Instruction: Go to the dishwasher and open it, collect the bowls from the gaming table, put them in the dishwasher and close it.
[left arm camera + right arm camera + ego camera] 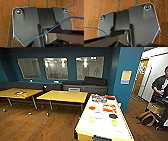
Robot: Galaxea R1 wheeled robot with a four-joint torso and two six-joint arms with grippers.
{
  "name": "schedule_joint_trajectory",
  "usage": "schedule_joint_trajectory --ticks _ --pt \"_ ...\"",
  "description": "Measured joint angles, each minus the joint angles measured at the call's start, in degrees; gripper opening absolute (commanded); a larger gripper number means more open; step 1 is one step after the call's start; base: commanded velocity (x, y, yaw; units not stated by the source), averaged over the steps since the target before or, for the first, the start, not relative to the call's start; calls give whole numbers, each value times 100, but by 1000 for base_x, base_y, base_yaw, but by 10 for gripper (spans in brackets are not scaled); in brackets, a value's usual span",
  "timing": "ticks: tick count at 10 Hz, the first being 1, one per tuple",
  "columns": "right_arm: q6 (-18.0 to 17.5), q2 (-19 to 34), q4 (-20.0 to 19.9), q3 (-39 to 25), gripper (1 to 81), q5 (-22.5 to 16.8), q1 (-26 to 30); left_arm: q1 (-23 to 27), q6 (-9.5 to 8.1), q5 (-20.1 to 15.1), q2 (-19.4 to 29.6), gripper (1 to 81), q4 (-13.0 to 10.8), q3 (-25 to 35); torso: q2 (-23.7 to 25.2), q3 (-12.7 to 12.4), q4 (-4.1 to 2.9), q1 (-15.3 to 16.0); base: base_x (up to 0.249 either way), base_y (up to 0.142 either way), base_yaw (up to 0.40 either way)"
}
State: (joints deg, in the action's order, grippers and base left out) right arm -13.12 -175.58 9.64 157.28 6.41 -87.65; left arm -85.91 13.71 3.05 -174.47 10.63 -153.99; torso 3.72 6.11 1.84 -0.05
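Left of the gaming table (105,133) stand two yellow-topped tables (63,96) on the brown wood floor (37,124), with a dark bench (50,86) along the blue wall behind them. On the gaming table's shiny white top lie the bowls: a red one (92,107) toward its far end, a yellow-green one (91,119) nearer its left edge, a black one (113,116) toward its right side, and another yellow-green one (114,122) just nearer than that. Between them lies a flat purple ring (98,115), and a red and white packet (109,107) sits beyond it. Right of the gaming table, past the blue pillar (128,74), a person (160,87) in dark clothes stands by the doorway. Both wrist views look down at the wood floor, and I cannot tell if either pincer is open or closed.
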Motion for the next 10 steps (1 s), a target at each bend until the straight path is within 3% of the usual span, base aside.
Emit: schedule_joint_trajectory --ticks 10 --pt "-20 -59 -2 -4 811 -29 0 -30 0 -2 2 811 -7 5 6 -2 0 13 180 0 0"
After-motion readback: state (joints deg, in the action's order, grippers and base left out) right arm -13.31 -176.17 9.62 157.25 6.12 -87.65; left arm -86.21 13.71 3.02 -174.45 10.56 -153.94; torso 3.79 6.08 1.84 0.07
